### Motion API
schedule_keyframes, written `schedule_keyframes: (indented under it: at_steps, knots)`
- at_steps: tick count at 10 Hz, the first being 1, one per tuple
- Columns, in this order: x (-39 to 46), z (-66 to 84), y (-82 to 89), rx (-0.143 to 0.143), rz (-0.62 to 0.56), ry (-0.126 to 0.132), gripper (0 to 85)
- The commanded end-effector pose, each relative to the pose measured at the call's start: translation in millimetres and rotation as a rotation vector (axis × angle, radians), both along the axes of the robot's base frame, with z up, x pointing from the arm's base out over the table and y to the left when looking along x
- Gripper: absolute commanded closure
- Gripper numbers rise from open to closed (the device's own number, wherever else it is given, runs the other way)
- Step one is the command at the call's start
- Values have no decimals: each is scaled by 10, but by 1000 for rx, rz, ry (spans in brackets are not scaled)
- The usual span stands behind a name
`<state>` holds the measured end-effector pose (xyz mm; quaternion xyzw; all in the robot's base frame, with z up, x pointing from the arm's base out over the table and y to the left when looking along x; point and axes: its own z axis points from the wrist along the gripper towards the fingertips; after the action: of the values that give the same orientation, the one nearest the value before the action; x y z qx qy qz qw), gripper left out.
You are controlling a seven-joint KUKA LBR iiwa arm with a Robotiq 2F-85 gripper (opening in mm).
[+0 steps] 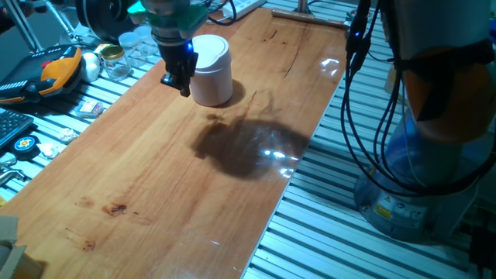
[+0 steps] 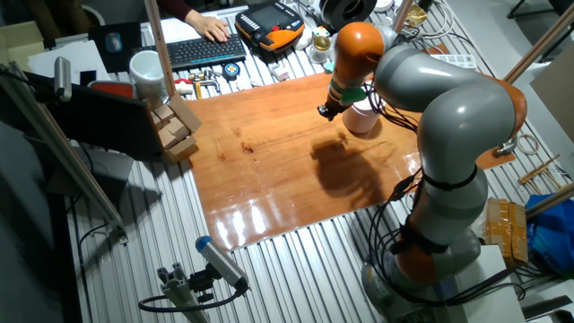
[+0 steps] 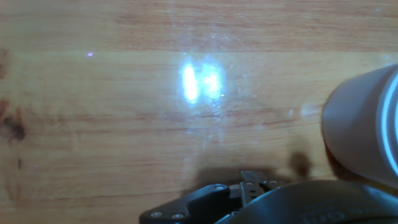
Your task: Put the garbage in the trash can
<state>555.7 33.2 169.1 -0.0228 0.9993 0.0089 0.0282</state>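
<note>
The trash can (image 1: 211, 71) is a small white bin with a domed lid, standing at the far end of the wooden table (image 1: 155, 178). It also shows in the other fixed view (image 2: 363, 117) and at the right edge of the hand view (image 3: 364, 127). My gripper (image 1: 177, 80) hangs just left of the bin, close to its side and well above the wood; it appears too as dark fingers under the orange wrist (image 2: 326, 109). Its fingers are dark and small, and I cannot make out the gap between them. The garbage is not visible in any view.
Clear glass jars (image 1: 118, 60) and an orange handheld device (image 1: 58, 71) lie off the table's left edge. A keyboard (image 2: 202, 51), a white mug (image 2: 145, 70) and stacked cardboard boxes (image 2: 175, 130) sit beyond the far corner. Black cables (image 1: 364, 93) hang on the right.
</note>
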Motion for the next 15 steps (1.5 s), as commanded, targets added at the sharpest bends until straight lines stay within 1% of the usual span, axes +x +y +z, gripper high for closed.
schedule_keyframes:
  at_steps: [1,2,3,5,6,7,8,9,10,11,12,13,14,15]
  knots:
    - [0,0,2,2,13,6,850]
    - [0,0,2,12,21,20,850]
    - [0,0,2,28,8,46,850]
    - [0,0,2,21,-4,70,850]
    - [22,20,39,13,-7,82,850]
    - [52,57,105,12,-7,87,850]
    - [54,75,142,13,5,57,850]
    - [32,78,157,2,16,28,850]
    - [-9,77,162,-8,20,2,850]
    - [-43,62,169,3,20,-5,850]
    - [-66,88,165,-3,20,-11,850]
    - [-93,115,160,-8,22,-9,850]
    - [-110,133,159,-3,22,-2,850]
    - [-115,141,159,-17,25,-6,850]
